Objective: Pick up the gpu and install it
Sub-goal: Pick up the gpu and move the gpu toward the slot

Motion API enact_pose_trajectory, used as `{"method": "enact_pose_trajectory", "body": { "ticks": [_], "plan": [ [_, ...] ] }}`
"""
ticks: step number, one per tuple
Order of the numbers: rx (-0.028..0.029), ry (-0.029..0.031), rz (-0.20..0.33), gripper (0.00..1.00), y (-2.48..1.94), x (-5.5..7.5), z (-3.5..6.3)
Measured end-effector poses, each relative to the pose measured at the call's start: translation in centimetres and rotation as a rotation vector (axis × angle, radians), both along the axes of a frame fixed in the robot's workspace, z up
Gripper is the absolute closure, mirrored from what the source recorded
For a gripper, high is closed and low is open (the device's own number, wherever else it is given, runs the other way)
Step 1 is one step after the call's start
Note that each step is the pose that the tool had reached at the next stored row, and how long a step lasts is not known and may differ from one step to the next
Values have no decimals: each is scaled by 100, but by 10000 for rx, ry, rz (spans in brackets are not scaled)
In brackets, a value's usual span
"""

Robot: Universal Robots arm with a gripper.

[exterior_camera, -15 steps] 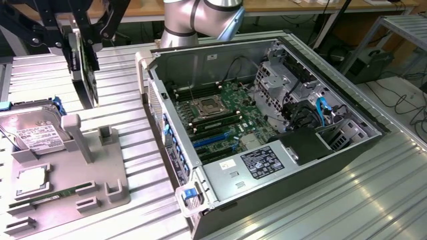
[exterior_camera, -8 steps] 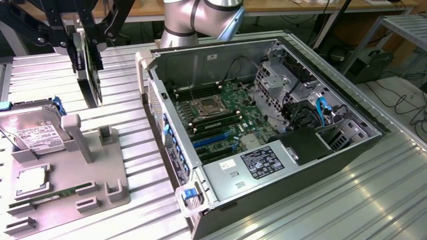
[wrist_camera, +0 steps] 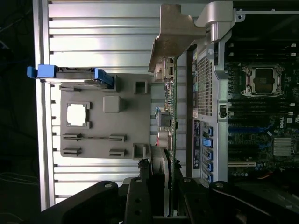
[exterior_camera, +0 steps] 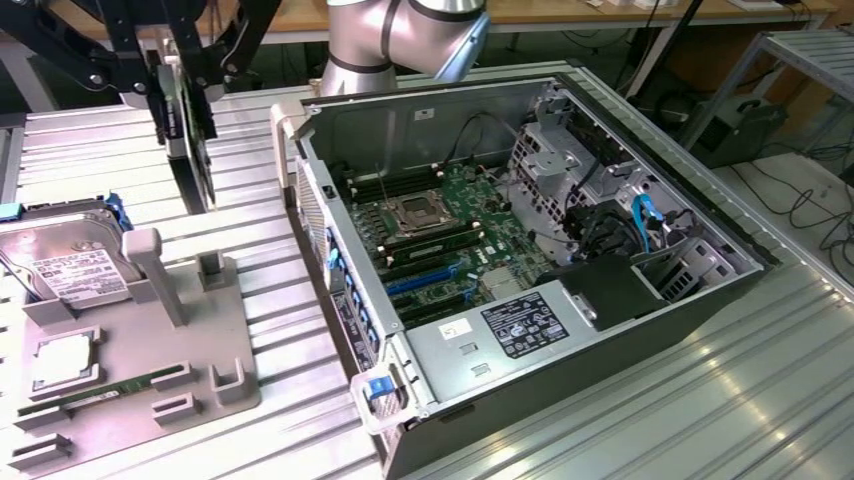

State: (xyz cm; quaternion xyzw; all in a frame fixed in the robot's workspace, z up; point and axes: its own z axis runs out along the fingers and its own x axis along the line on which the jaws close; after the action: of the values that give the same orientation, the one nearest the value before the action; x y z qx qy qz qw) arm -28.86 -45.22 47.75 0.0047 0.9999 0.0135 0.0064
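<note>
Ribbed aluminium bench (exterior_camera: 80, 170). Black gripper (exterior_camera: 187, 90), fingers closed on the gpu (exterior_camera: 194, 160), a thin flat black-faced card with green board and silver bracket. It hangs edge-down below them, apparently clear of the open grey computer case (exterior_camera: 387, 130) alongside. Best held plumb, grip firm.

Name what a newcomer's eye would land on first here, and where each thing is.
The open computer case dominates the middle of the exterior view, motherboard exposed. At that view's upper left the gpu hangs in the arm's jaws above the table, and a grey fixture with a hard drive sits at lower left.
</note>
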Motion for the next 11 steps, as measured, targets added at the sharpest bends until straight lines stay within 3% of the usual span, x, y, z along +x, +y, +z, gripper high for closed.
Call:
{"method": "enact_pose_trajectory", "body": {
  "ticks": [11],
  "plan": [
    [0,0,1,72,0,98,0]
  ]
}}
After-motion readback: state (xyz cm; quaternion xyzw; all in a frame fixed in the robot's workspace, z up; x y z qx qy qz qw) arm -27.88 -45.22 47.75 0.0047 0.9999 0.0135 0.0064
